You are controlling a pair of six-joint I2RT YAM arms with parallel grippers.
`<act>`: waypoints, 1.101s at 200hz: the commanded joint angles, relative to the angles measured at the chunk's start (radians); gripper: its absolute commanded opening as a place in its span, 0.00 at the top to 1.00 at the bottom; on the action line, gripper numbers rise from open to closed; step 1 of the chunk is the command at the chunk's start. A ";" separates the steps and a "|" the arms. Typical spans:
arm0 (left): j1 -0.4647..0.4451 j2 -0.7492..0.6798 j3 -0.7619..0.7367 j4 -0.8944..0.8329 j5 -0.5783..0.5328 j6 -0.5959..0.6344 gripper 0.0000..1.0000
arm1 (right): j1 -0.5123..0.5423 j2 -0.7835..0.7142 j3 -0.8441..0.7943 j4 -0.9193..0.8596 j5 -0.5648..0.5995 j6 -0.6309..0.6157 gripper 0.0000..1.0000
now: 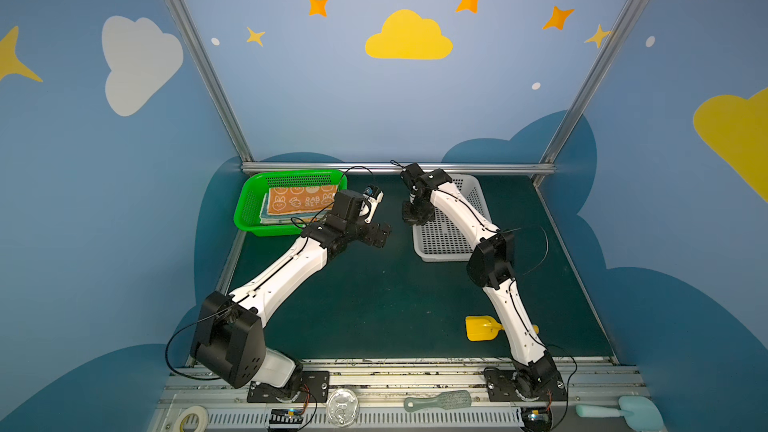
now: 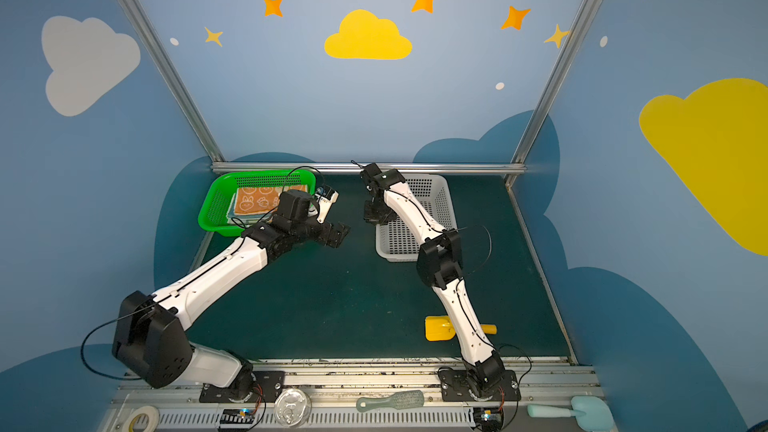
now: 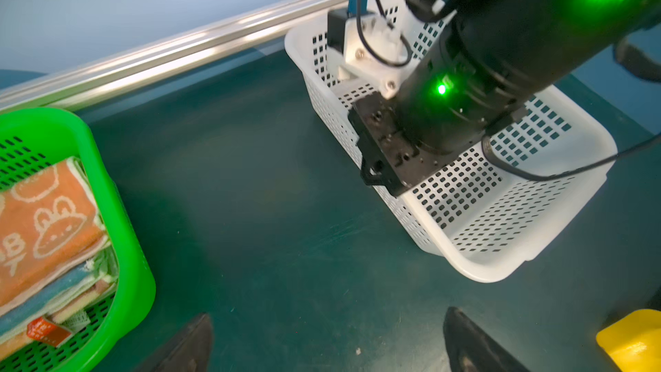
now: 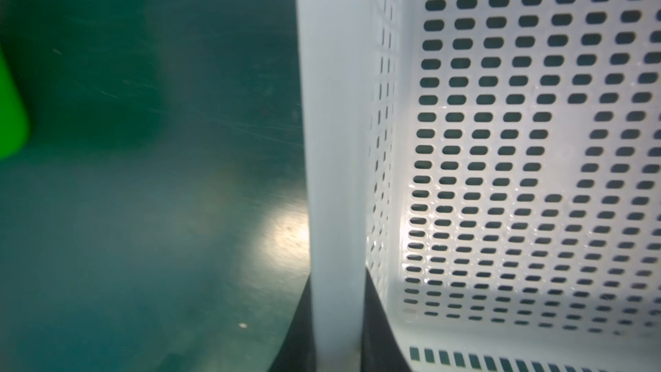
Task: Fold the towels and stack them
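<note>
I find the right gripper (image 4: 338, 334) clamped on the white basket's (image 1: 444, 238) side rim, the left gripper (image 3: 329, 341) spread wide, and the towels (image 1: 301, 200) stacked in the green basket (image 1: 249, 205); I advise moving that white basket slowly and level.

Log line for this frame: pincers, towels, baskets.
left pincer: open, holding nothing | right pincer: shut on white basket rim | towels: folded stack in green basket | white basket: no towel visible
</note>
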 commanded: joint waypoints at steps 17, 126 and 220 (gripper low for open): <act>0.003 -0.043 -0.019 -0.015 -0.017 -0.026 0.00 | 0.022 0.064 0.104 0.190 -0.147 0.152 0.77; 0.121 -0.193 -0.149 0.044 -0.194 -0.083 0.00 | -0.073 -0.392 -0.155 0.118 0.000 -0.130 0.01; 0.373 -0.350 -0.654 0.491 -0.375 -0.142 0.00 | -0.502 -1.176 -1.420 0.753 0.346 -0.162 0.01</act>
